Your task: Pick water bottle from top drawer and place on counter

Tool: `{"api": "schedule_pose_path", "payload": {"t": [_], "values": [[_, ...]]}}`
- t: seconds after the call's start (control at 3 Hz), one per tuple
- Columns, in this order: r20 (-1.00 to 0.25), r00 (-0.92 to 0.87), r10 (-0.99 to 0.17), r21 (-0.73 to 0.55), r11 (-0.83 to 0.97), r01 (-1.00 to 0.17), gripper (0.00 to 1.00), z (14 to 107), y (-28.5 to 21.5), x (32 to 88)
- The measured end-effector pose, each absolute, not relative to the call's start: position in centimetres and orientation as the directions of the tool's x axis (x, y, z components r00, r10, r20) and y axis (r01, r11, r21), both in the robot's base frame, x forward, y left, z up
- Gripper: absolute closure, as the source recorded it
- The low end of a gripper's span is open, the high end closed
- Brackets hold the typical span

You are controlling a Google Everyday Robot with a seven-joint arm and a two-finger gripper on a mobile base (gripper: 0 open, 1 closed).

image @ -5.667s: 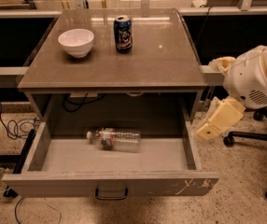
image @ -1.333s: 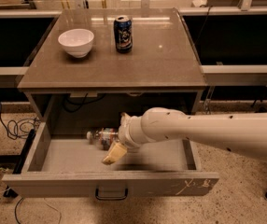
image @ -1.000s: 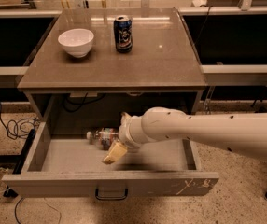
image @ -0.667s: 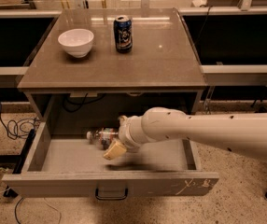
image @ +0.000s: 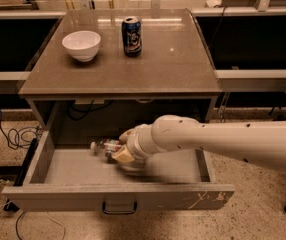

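Note:
The water bottle (image: pixel 104 146) lies on its side inside the open top drawer (image: pixel 118 196), its white cap pointing left and its colourful label showing. My gripper (image: pixel 122 152) is down in the drawer, right at the bottle's body, covering its right part. The white arm reaches in from the right. The counter (image: pixel 168 59) is the glossy brown-grey top above the drawer.
A white bowl (image: pixel 81 44) stands on the counter's back left and a dark blue soda can (image: pixel 131 36) at its back centre. Cables (image: pixel 15 136) lie on the floor to the left of the cabinet. A dark handle (image: pixel 119 207) is on the drawer front.
The gripper has moved far down and left onto the bottle. The bottle lies where it was.

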State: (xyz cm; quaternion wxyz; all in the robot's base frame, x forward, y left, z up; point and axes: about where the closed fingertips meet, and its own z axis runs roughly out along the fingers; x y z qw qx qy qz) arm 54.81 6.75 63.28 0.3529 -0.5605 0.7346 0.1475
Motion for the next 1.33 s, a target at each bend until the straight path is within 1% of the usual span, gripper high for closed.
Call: {"api": "schedule_pose_path", "payload": {"t": [0.33,0.67,1.33], "values": [[-0.684,-0.123,-0.719,-0.179,0.328,-0.928,0.89,63.3,6.8,54.8],[-0.684,-0.123,-0.719,-0.179,0.328,-0.928,1.0,63.3,6.8,54.8],[-0.696,-0.13,-0.706,-0.157,0.327,-0.932,1.0,64.5,6.4,54.8]]}}
